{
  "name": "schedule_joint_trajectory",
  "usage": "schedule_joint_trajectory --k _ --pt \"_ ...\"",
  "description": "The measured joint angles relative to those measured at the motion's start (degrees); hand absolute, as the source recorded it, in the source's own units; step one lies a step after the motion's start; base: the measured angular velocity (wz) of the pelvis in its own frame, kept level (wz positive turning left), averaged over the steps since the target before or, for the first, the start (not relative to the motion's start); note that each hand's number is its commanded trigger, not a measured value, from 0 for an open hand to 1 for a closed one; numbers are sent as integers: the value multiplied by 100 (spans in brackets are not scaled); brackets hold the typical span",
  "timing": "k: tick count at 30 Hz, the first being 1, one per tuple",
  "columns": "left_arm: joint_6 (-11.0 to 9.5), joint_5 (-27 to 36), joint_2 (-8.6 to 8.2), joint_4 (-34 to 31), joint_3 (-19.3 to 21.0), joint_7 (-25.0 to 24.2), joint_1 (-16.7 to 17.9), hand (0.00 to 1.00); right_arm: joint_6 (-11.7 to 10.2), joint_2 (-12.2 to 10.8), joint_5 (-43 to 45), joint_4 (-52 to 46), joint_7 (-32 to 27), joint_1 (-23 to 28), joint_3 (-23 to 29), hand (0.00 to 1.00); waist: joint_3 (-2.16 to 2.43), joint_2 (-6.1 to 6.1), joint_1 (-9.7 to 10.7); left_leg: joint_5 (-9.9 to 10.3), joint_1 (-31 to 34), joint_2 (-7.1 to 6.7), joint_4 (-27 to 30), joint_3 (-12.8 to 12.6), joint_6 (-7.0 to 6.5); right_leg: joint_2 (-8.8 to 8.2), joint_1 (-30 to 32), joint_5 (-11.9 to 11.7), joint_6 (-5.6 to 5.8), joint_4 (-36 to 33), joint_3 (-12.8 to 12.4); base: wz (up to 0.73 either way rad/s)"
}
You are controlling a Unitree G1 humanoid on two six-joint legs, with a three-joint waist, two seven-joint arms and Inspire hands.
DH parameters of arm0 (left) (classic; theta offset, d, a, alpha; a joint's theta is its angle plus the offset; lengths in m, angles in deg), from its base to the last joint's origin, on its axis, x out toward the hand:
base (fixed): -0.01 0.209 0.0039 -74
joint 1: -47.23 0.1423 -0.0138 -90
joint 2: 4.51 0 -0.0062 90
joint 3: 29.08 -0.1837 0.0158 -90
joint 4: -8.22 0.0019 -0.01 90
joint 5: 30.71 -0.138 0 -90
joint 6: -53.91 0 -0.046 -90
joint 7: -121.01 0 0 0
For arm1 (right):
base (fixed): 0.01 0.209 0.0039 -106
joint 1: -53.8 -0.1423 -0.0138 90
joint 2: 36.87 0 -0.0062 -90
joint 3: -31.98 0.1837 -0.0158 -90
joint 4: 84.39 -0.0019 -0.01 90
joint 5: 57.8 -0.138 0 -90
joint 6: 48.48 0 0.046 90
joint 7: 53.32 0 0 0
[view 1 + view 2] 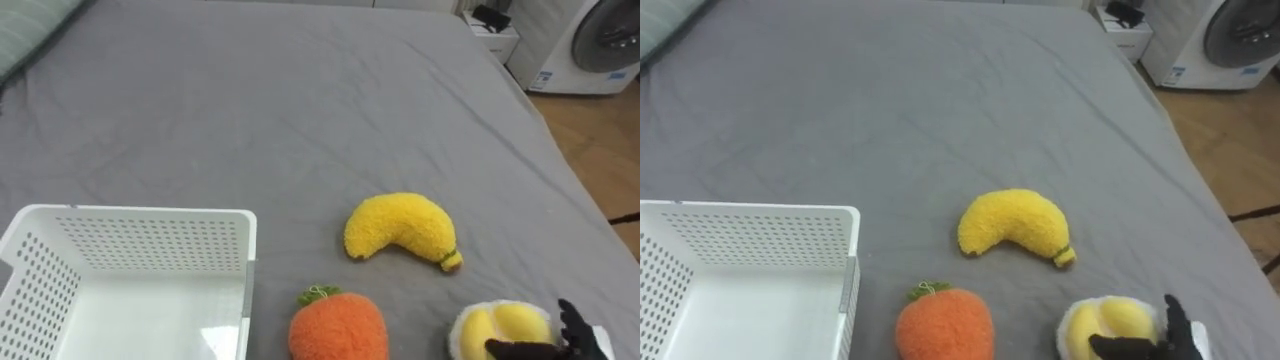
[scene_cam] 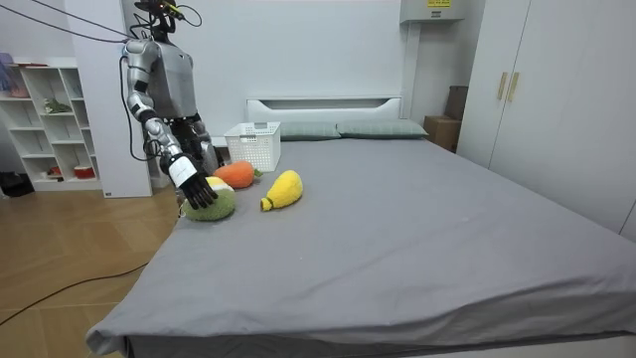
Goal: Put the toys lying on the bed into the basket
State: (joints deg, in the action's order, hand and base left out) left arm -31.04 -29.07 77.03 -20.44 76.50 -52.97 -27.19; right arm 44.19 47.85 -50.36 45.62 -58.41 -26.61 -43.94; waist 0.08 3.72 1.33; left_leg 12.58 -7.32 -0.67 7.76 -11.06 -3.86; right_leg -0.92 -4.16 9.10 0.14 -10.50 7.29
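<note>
On the grey bed [image 1: 300,110] lie three plush toys. A yellow banana [image 1: 400,230] is in the middle. An orange fruit with a green stalk [image 1: 338,325] lies near me, just right of the white perforated basket [image 1: 140,213]. A round yellow and white toy with a green back [image 1: 500,325] sits at the lower right. My right hand [image 1: 575,335] is open at it, one finger across its near edge and the others beside its right side. In the room view I stand at the bed's side, by the room view's left, bent arm down at this toy [image 2: 214,204].
The bed's right edge runs close to the toy, with wooden floor [image 1: 600,150] beyond. A washing machine [image 1: 600,45] stands at the far right. A pillow [image 1: 30,30] lies at the upper left. A shelf unit [image 2: 50,119] stands behind me.
</note>
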Motion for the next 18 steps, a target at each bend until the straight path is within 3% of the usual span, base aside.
schedule_joint_trajectory --k 12,13,15,16,18 --pt "84 -8 11 -106 0 8 55 0 49 52 -41 843 699 -155 45 0 31 105 -26 1 -38 -1 8 51 1 -1 -82 -16 -1 90 68 3" --pt "84 -9 11 -106 1 8 54 0 48 57 -41 878 716 -169 64 15 31 105 -26 1 -39 -1 8 51 1 -1 -82 -17 -2 90 68 0" --pt "86 -9 11 -106 1 8 55 0 51 80 -41 920 753 -170 77 95 31 105 -23 1 -38 -1 8 51 1 -1 -80 -18 -2 87 70 0" --pt "87 -9 11 -106 1 8 55 0 51 83 -41 927 763 -171 78 100 30 105 -25 1 -35 -1 8 51 1 -2 -77 -18 -2 86 72 0" --pt "87 -9 14 -103 1 8 53 0 48 88 -42 970 767 -179 82 100 29 106 -27 1 -28 -1 7 51 1 -2 -70 -18 -3 85 74 0"
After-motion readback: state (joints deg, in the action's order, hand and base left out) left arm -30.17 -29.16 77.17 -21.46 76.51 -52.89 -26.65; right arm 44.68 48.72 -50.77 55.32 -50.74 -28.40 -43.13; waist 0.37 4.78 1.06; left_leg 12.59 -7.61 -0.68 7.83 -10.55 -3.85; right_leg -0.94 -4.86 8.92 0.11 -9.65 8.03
